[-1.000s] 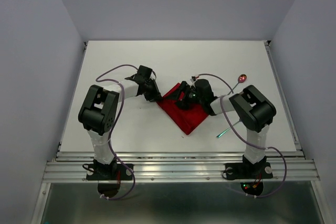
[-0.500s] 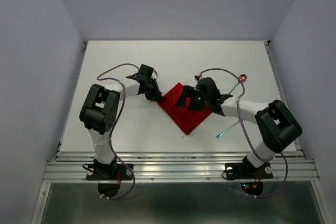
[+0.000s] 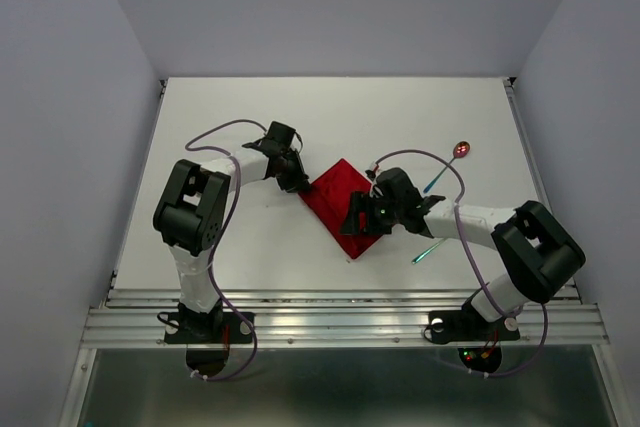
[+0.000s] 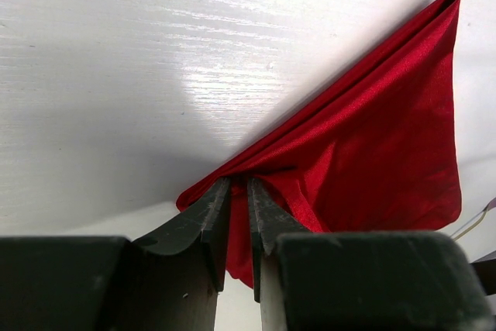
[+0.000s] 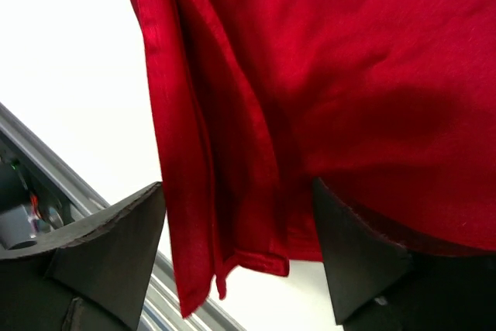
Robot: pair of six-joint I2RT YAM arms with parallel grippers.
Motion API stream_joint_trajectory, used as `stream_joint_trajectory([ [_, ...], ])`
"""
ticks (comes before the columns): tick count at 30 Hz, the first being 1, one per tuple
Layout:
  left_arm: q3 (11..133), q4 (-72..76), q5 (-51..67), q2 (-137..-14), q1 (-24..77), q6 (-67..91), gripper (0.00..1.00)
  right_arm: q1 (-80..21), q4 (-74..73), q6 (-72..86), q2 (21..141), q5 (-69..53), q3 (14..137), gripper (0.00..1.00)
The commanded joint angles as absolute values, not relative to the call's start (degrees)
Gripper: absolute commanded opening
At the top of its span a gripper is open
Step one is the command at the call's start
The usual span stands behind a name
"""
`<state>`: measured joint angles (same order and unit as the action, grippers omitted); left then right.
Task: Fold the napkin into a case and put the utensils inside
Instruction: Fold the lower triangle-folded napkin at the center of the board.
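The red napkin (image 3: 338,199) lies folded into a narrow diamond-shaped pad mid-table. My left gripper (image 3: 297,185) is shut on its left corner; in the left wrist view the jaws pinch the cloth (image 4: 364,153) at the gripper tips (image 4: 239,191). My right gripper (image 3: 357,222) is open low over the napkin's near end; in the right wrist view the layered red folds (image 5: 310,75) hang between the spread fingers (image 5: 116,230), with the gripper (image 5: 240,222) holding nothing. The spoon (image 3: 461,149) with a red-pink bowl lies at the back right. The teal-handled fork (image 3: 429,248) lies near the right arm.
The white table (image 3: 230,247) ends at a metal rail (image 3: 340,319) along the near edge; the rail also shows in the right wrist view (image 5: 46,184). Purple cables loop off both arms. Grey walls (image 3: 70,147) close in both sides and the back.
My right gripper has moved from the napkin's far middle toward its near end, the arm stretching out lower. The left gripper stays pinched on the left corner.
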<state>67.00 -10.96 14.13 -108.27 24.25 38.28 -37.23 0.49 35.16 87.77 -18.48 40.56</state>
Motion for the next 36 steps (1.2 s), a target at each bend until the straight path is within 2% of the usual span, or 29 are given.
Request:
stream_joint_trajectory([
  [1,68.2,-15.03,10.72,-110.21,24.79,36.56,0.26,-38.41,1.4,34.63,87.8,-20.65,39.46,0.73],
  [2,68.29,-15.12,10.64,-110.21,24.87,36.56,0.26,-38.41,1.67,34.8,87.63,-20.57,39.38,0.61],
  [4,68.38,-15.38,10.46,-110.21,24.87,36.56,0.26,-38.41,2.11,35.33,87.28,-20.57,39.29,0.47],
  [7,68.64,-15.64,10.28,-110.3,24.87,36.48,0.27,-38.41,2.63,36.12,87.19,-21.27,39.37,0.39],
  [8,68.82,-15.73,10.2,-110.3,24.87,36.47,0.27,-38.41,3.07,36.38,87.01,-21.1,39.29,0.31],
  [11,69.34,-16.17,10.02,-110.22,24.87,36.3,0.27,-38.41,3.51,37.61,86.05,-18.73,38.76,0.17],
  [16,70.31,-17.05,9.41,-109.78,24.87,35.77,0.27,-38.41,3.87,39.63,84.82,-15.91,38.58,0.01],
  [22,71.8,-18.46,8.44,-108.72,24.87,34.98,0.29,-37.8,5.18,41.66,83.85,-15.64,37.97,0.01],
  [24,72.42,-19.07,7.91,-108.11,24.87,34.54,0.32,-37.18,5.71,42.18,82.8,-15.64,37.53,0.01],
  [29,74.18,-20.65,6.33,-107.14,24.96,33.31,0.49,-35.25,5.71,42.19,82.44,-16.61,37.26,0.01],
  [32,75.49,-21.44,5.89,-106.53,24.96,32.43,0.56,-34.72,5.97,41.92,83.49,-18.28,37.44,0.01],
  [36,76.64,-22.24,5.1,-105.65,25.14,31.47,0.6,-34.1,7.03,42.19,85.34,-22.14,37.88,0.01],
])
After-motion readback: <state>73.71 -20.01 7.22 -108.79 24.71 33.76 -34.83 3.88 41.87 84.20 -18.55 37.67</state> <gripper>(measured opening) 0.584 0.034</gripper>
